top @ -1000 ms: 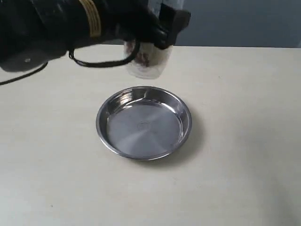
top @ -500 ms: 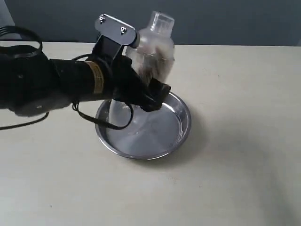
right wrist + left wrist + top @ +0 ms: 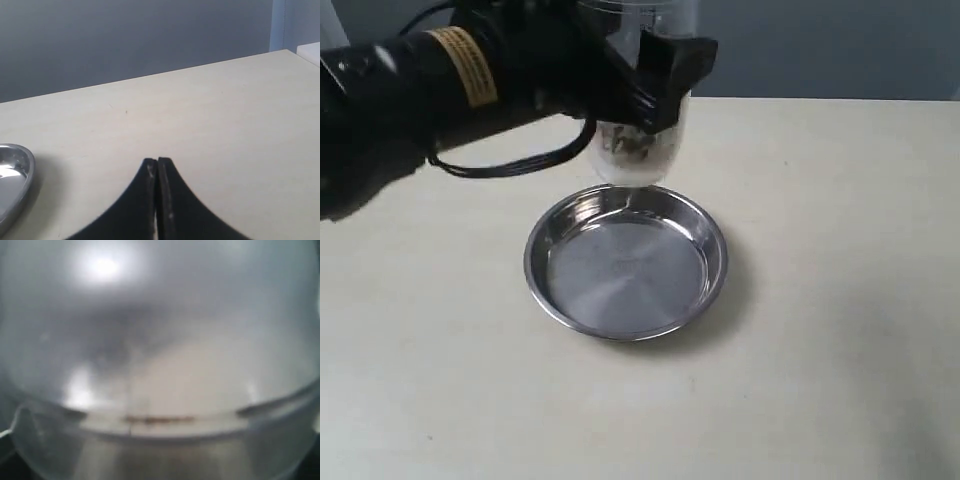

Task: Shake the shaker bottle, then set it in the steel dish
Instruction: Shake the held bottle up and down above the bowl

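Note:
The clear shaker bottle point(image 3: 638, 150) hangs above the far rim of the steel dish point(image 3: 626, 320), held by my left gripper point(image 3: 655, 75), which is shut on it. Reddish-brown pellets show in its lower part; its top runs out of the exterior view. The left wrist view is filled by the blurred bottle wall point(image 3: 160, 340), with a thin line of pellets near its base. My right gripper point(image 3: 157, 162) is shut with nothing in it, low over the table, with the dish's rim point(image 3: 25, 175) off to one side.
The pale table point(image 3: 840, 300) stretches around the dish. My black left arm point(image 3: 440, 90) crosses the upper left of the exterior view, with a cable looping below it. A grey wall stands behind the table.
The bottle swung down over the dish half a second ago, tilted, and has now risen back up above the dish's far rim. The right gripper was already shut and has not moved.

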{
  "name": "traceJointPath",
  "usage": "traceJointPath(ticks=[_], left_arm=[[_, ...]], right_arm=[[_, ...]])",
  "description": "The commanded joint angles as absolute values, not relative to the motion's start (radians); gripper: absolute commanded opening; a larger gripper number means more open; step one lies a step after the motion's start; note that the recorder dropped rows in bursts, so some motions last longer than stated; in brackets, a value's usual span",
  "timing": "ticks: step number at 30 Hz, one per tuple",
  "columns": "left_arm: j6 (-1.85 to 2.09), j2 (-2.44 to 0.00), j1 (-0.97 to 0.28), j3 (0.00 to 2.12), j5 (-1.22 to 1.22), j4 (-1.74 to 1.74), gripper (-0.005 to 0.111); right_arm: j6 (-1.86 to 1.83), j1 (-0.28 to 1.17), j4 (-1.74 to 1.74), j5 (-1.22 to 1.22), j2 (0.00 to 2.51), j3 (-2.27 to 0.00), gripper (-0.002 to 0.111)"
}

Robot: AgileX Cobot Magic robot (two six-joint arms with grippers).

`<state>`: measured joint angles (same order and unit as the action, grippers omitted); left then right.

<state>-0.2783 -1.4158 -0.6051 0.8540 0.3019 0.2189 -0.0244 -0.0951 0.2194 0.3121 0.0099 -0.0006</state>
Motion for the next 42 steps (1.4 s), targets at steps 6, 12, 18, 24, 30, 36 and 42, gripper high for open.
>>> traceJointPath(ticks=[6, 12, 18, 24, 30, 36, 42], left_arm=[[-0.170, -1.330, -0.642, 0.944, 0.224, 0.196, 0.000], [-0.246, -1.536, -0.661, 0.652, 0.372, 0.015, 0.000], [-0.056, -1.432, -0.686, 0.727, 0.335, -0.067, 0.000], [-0.097, -1.467, -0.712, 0.626, 0.611, -0.125, 0.000], [0.187, -1.412, -0.697, 0.692, 0.361, -0.292, 0.000], [0.119, -1.327, -0.763, 0.708, 0.505, -0.280, 0.000], [0.174, -1.306, -0.761, 0.788, 0.510, -0.171, 0.000]], right_arm=[[-0.026, -0.099, 0.218, 0.304, 0.005, 0.000, -0.001], [-0.026, -0.099, 0.218, 0.304, 0.005, 0.000, -0.001], [-0.026, -0.099, 0.218, 0.304, 0.005, 0.000, -0.001], [-0.026, -0.099, 0.218, 0.304, 0.005, 0.000, -0.001], [-0.026, -0.099, 0.218, 0.304, 0.005, 0.000, -0.001], [-0.026, -0.099, 0.218, 0.304, 0.005, 0.000, -0.001], [-0.026, -0.099, 0.218, 0.304, 0.005, 0.000, -0.001]])
